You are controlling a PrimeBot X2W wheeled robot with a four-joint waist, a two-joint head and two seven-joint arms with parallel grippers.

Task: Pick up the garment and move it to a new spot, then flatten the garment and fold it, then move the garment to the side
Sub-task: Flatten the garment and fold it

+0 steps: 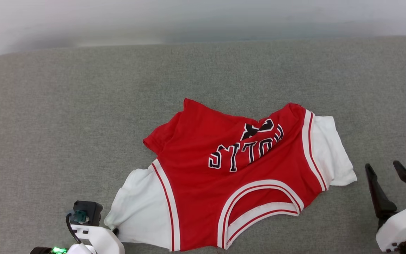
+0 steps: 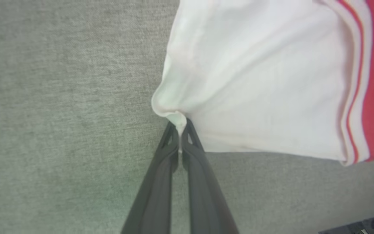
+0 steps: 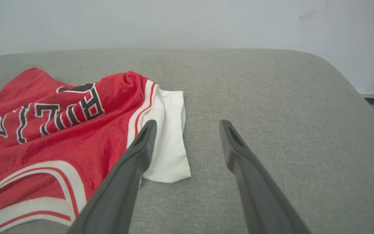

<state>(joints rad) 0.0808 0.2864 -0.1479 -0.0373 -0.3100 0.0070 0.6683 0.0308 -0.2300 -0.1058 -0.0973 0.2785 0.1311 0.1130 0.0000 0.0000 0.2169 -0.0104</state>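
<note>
Garment (image 1: 203, 176) lies crosswise sleeve-to-sleeve, collar toward the robot; left pincer (image 2: 181, 125) clamped on its white sleeve (image 2: 255, 81), right pincer (image 3: 188, 125) apart

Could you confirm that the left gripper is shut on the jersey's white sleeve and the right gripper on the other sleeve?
Not quite: the right gripper stands open, holding nothing, as the right wrist view shows. The left gripper is shut on the white sleeve of the jersey.

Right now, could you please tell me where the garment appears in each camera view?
Head view: garment from centre down to the bottom edge.
Left wrist view: its white sleeve upper right, corner pinched by the left gripper, jaws shut.
Right wrist view: garment in the left half, beside the open right gripper.
Shared landmark: grey fabric surface beneath it.
</note>
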